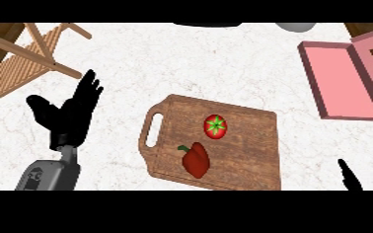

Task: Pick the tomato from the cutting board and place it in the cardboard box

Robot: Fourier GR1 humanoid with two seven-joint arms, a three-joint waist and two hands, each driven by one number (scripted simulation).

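Right hand (350,177) barely peeks in, fingers unreadable; left hand (69,111) rests spread open; tomato (215,126) waits untouched on the cutting board (241,153).

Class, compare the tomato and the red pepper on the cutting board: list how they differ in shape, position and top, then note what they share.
Shape: the tomato is round, while the red pepper is longer and lumpy.
Position: the tomato lies nearer the middle of the cutting board; the pepper lies nearer its lower edge.
Top: the tomato shows a green star-shaped calyx facing up; the pepper shows a small green stem at one end.
Shared: both are red and rest on the board, untouched by either hand.
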